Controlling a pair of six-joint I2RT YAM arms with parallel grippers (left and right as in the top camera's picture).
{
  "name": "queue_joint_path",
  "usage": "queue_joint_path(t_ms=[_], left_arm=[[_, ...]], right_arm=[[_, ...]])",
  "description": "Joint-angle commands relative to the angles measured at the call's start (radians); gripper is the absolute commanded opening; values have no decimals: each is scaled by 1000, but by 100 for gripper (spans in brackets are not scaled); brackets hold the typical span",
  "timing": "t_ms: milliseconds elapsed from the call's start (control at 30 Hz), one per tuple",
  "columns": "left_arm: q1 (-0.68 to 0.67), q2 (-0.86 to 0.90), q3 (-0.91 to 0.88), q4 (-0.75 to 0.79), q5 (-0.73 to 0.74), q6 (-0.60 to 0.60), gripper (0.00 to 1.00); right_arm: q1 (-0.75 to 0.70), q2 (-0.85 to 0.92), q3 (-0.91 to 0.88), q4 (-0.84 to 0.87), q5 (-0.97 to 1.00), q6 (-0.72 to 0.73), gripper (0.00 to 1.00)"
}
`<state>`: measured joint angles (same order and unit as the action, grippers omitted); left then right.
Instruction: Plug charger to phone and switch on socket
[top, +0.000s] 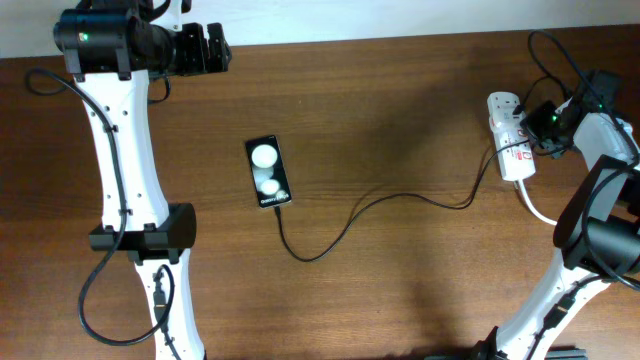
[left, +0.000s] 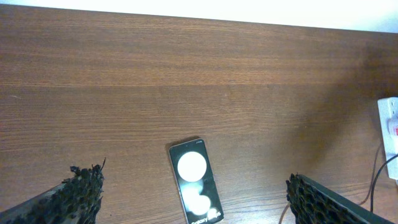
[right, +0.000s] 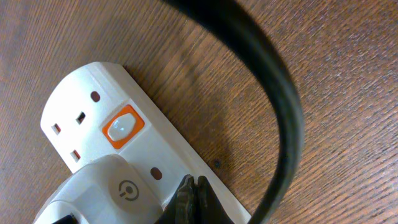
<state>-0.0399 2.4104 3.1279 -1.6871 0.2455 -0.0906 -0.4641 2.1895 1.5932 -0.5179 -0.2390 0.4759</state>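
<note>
The black phone (top: 267, 172) lies mid-table with two white spots on its face; it also shows in the left wrist view (left: 194, 180). The thin black charger cable (top: 370, 205) runs from the phone's near end to the white plug adapter (right: 106, 196) on the white socket strip (top: 508, 140). In the right wrist view the strip (right: 87, 112) shows an orange-red switch (right: 122, 127). My right gripper (right: 192, 193) is shut, its tips pressed on the strip beside the adapter. My left gripper (left: 193, 199) is open, high up, at the table's back left in the overhead view (top: 212, 48).
A thick white cord (top: 535, 205) leaves the strip toward the right front. A thick black arm cable (right: 273, 93) arcs across the right wrist view. Bare brown wood lies around the phone. The table's far edge is near the left gripper.
</note>
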Motion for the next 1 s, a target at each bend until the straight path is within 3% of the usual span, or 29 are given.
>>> queue_joint_path(t_ms=[0,967], left_arm=[[3,-22,9,-1,-7,2,99],[3,-22,9,-1,-7,2,99]], right_arm=[[7,28,13,-9,-20,8,4],[5,28,13,-58,-64,1,4]])
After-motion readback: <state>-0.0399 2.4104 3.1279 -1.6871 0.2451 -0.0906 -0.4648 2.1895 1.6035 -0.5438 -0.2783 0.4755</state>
